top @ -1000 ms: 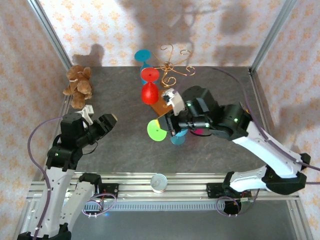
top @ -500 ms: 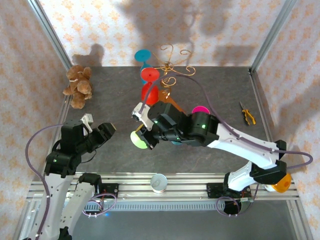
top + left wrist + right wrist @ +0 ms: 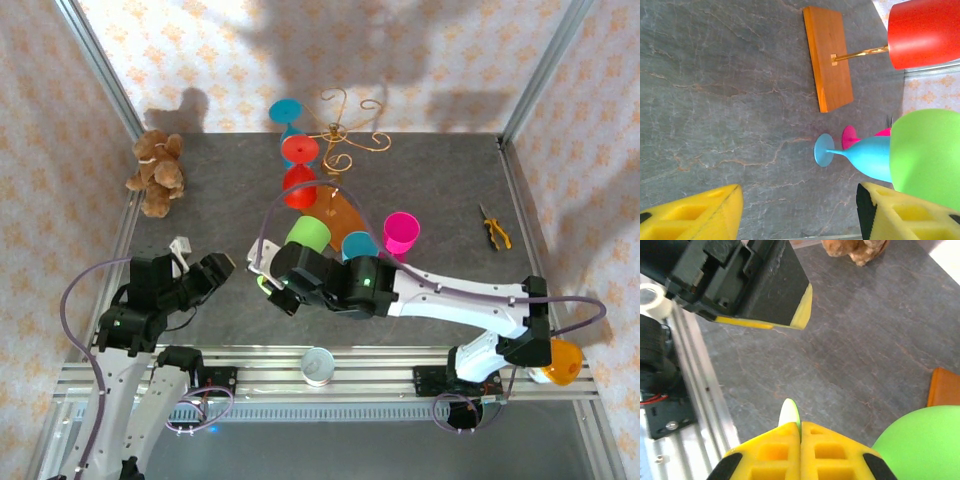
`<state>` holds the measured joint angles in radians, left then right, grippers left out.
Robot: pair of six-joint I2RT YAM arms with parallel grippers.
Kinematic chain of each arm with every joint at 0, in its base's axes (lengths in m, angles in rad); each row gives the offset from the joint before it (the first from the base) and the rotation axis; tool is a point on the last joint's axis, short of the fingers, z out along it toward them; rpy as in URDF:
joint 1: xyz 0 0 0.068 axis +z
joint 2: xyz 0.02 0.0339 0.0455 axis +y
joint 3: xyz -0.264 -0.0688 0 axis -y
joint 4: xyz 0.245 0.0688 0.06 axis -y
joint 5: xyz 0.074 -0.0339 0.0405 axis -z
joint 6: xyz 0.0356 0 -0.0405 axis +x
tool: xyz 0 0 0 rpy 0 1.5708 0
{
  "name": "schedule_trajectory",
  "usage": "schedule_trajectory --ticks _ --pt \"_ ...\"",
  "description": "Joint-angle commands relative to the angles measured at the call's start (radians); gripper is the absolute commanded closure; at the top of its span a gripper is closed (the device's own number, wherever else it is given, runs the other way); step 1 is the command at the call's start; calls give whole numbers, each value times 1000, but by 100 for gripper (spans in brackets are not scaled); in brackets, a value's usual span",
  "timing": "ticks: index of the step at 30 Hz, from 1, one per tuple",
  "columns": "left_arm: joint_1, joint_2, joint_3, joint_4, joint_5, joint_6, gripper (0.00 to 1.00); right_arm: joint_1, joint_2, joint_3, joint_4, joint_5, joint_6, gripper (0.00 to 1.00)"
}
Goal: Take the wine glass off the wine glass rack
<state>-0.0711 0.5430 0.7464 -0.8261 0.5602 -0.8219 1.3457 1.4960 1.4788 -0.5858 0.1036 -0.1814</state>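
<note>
Green wine glass (image 3: 307, 236), foot nipped in right pincer (image 3: 800, 429), arm stretched far leftward; left pincer (image 3: 799, 200) spread apart

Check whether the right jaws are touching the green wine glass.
Touching. In the right wrist view the right gripper has its jaws shut on the foot of the green wine glass, whose thin edge pokes out between the yellow fingers.
</note>
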Motion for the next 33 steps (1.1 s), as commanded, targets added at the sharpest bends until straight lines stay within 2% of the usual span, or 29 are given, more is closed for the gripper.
schedule_trajectory --ticks 1,9,15,26,33 --pt "5 3 -12 71 59 -30 37 18 -16 -57 159 124 -75 100" --pt "5 9 -75 177 170 -84 35 48 -6 -181 369 256 -167 100" --pt "6 9 -145 283 230 -154 34 93 31 -251 534 416 -266 100" --pt "5 12 -220 441 299 -258 34 107 62 -351 709 539 -323 100" --pt "5 21 -227 466 313 -273 34 120 99 -394 813 605 -364 100"
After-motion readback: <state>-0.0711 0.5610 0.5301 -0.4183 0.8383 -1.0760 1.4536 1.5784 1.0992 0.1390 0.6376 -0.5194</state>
